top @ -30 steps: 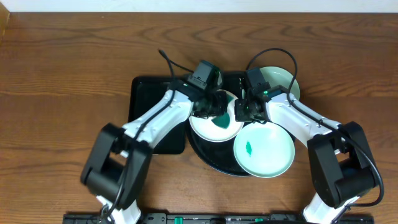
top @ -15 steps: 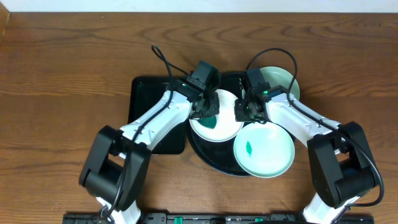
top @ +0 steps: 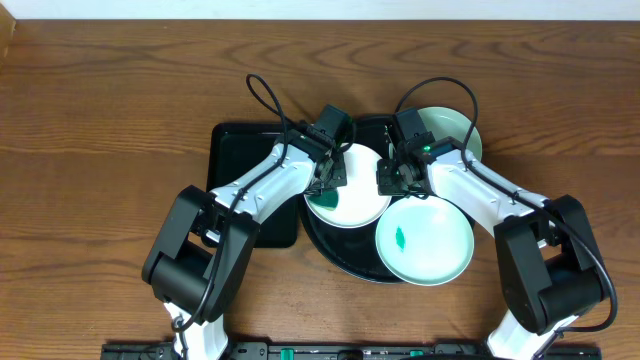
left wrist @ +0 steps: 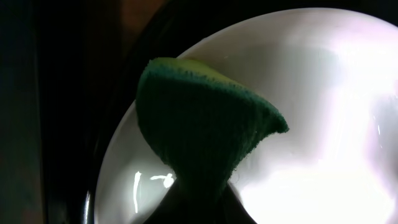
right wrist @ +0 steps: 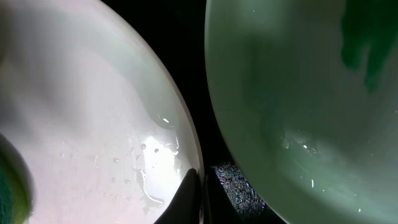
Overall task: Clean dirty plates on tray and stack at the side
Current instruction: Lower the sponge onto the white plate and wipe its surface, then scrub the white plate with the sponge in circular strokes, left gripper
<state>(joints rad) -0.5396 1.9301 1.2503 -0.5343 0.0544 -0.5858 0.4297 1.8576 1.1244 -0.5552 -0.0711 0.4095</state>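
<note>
My left pincer (top: pixel 333 182) hung over the white plate (top: pixel 355 205), pressing a green sponge (top: pixel 329 196) onto its left half. My right pincer (top: pixel 392 180) was closed at that plate's right rim. The plate sat on the round black tray (top: pixel 325 250), beside a green plate (top: pixel 435 255) marked with a smear (top: pixel 401 237). Another green plate (top: pixel 455 130) lay farther back, and a rectangular tray (top: pixel 235 170) lay to the left.

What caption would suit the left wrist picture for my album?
Green sponge, pinched in the left gripper, over the white plate on the black tray.

Overhead, 2 wrist close-ups, shared plate (top: pixel 365 200)
</note>
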